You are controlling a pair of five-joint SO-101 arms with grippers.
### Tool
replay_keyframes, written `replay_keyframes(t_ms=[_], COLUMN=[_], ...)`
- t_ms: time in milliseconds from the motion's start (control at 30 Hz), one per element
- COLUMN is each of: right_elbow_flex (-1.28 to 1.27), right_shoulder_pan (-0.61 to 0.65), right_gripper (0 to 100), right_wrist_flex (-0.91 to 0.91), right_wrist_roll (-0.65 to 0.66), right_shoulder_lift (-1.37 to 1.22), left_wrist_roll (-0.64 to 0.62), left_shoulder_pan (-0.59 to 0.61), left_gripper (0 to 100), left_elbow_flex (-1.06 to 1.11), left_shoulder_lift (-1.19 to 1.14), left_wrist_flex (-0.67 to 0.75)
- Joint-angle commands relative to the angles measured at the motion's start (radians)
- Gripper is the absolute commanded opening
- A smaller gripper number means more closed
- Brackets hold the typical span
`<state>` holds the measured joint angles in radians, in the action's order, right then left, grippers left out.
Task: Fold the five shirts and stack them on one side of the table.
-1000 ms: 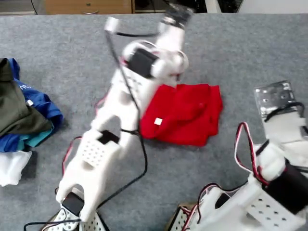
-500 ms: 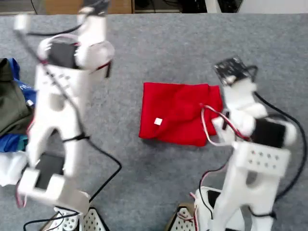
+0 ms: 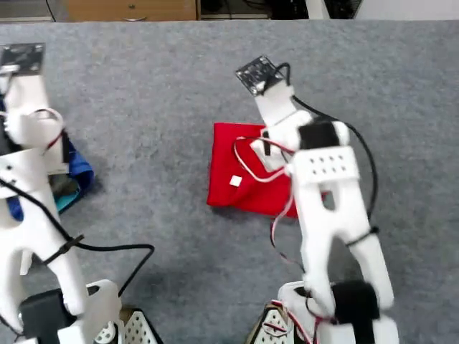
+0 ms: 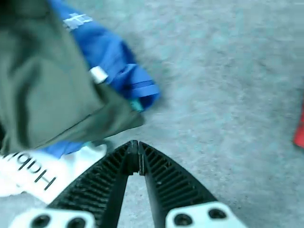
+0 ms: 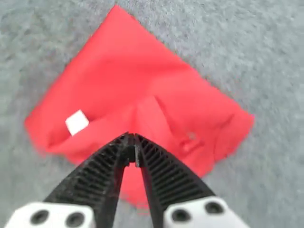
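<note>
- Hovering over the red shirt point(image 5: 142, 85), the right gripper point(image 5: 131, 140) is pointing down at the cloth with its jaws clenched and nothing between them.
- The red shirt is lying folded near the middle of the table point(image 3: 143, 86) in the high view, with its white tag point(image 3: 234, 181) sitting toward the shirt's 7 o'clock corner.
- The left gripper point(image 4: 135, 149) is hanging at the table's 9 o'clock side, also clenched on nothing, just beside the heap of dark green shirt point(image 4: 42, 90), blue shirt point(image 4: 114, 61) and white shirt point(image 4: 28, 175).
- Judging by this, the red shirt is looking ready to be carried to a stack, or to get one last fold.
- To do that well, the right jaws are needing to part before descending, then to pinch all the layers at one edge, so the fold is not springing apart in transit.
- The left arm should be picking a single garment from the heap, preferably the top dark green one, without dragging its neighbours.
- The right arm point(image 3: 323, 193) is covering the shirt's 3 o'clock half in the high view, so the tidiness of that edge is staying unclear.
- The left arm point(image 3: 32, 179) and the picture's 9 o'clock border are cutting off the heap, so the count of shirts in it is not showing; a teal sliver point(image 3: 68, 197) is hinting at another.
</note>
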<state>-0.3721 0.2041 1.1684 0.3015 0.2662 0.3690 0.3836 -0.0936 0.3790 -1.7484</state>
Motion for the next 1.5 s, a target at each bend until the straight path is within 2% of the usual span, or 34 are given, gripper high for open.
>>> replay_keyframes(t_ms=[0, 133, 300, 700, 900, 1033, 1167, 1333, 1467], right_elbow_flex=[0.008, 0.008, 0.005, 0.042, 0.153, 0.326, 0.456, 0.444, 0.395], right_shoulder_pan=[0.016, 0.035, 0.002, -0.246, -0.32, -0.292, -0.2, -0.073, -0.031], right_gripper=[0.5, 0.4, 0.3, 0.3, 0.3, 0.3, 0.3, 0.3, 0.3], right_wrist_flex=[-0.106, -0.183, -0.19, 0.153, 0.428, 0.555, 0.562, 0.417, 0.273], right_wrist_roll=[0.0, 0.0, 0.005, 0.245, 0.331, 0.327, 0.267, 0.175, 0.109], right_shoulder_lift=[-0.099, -0.216, -0.32, -0.344, -0.344, -0.308, -0.249, -0.294, -0.4], left_wrist_roll=[0.011, 0.008, 0.005, 0.003, 0.003, 0.003, 0.003, 0.003, 0.003], left_shoulder_pan=[0.077, 0.095, 0.091, 0.087, 0.087, 0.087, 0.087, 0.087, 0.087], left_gripper=[2, 2, 2, 2, 2, 2, 2, 2, 2], left_elbow_flex=[0.002, 0.002, -0.002, 0.002, 0.002, 0.002, 0.002, 0.002, 0.002], left_shoulder_lift=[0.03, 0.03, 0.031, 0.028, 0.028, 0.028, 0.028, 0.028, 0.031], left_wrist_flex=[-0.009, -0.009, -0.009, -0.009, -0.009, -0.009, -0.009, -0.009, -0.009])
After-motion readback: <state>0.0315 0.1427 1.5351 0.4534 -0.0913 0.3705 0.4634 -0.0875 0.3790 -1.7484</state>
